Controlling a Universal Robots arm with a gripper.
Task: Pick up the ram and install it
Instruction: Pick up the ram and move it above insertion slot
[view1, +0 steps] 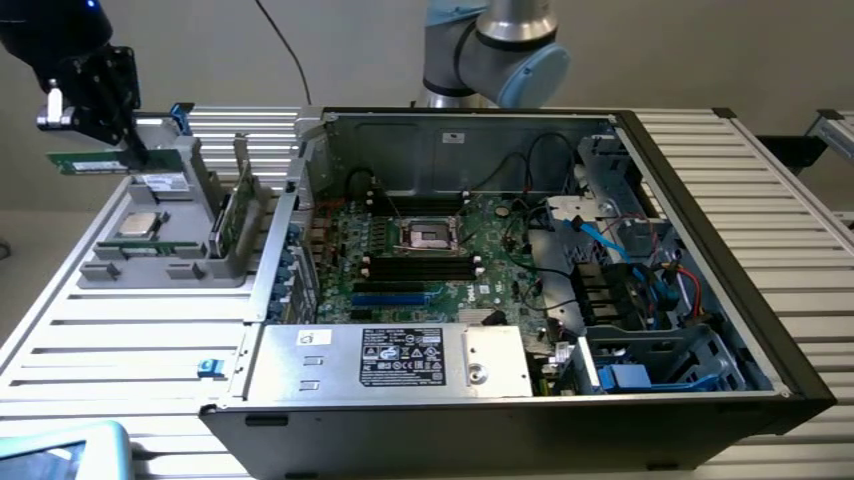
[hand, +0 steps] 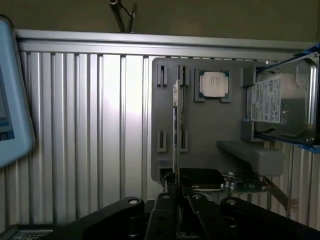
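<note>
Ribbed alu table, open PC case sitting mid-table, plain wall behind.

The ram is out of its holder and up in the air, well off the case on the exterior view's left. It hangs roughly level, green w/ a small white label. In the wrist view I see it edge-on, a thin strip running straight out from the gripper. Jaws are clamped on the ram around its middle, and nothing else is touching it as far as I can tell.

Under it is the grey parts tray, just beside the case on that same side. The silver CPU chip and the boxy drive sit in their tray pockets, untouched.

Progress, my read:
- Pick: done. Stick is gripped and looks clear of the tray, though I can't judge the gap.
- Carry: not done, as the ram is nowhere near the case opening.
- Install: not done. The black memory slots on the mobo, inside the case near its middle, look empty w/ white end clips showing.

So I'd call it early in the job. Grip looks square from the wrist view, no obvious tilt in the stick.
</note>
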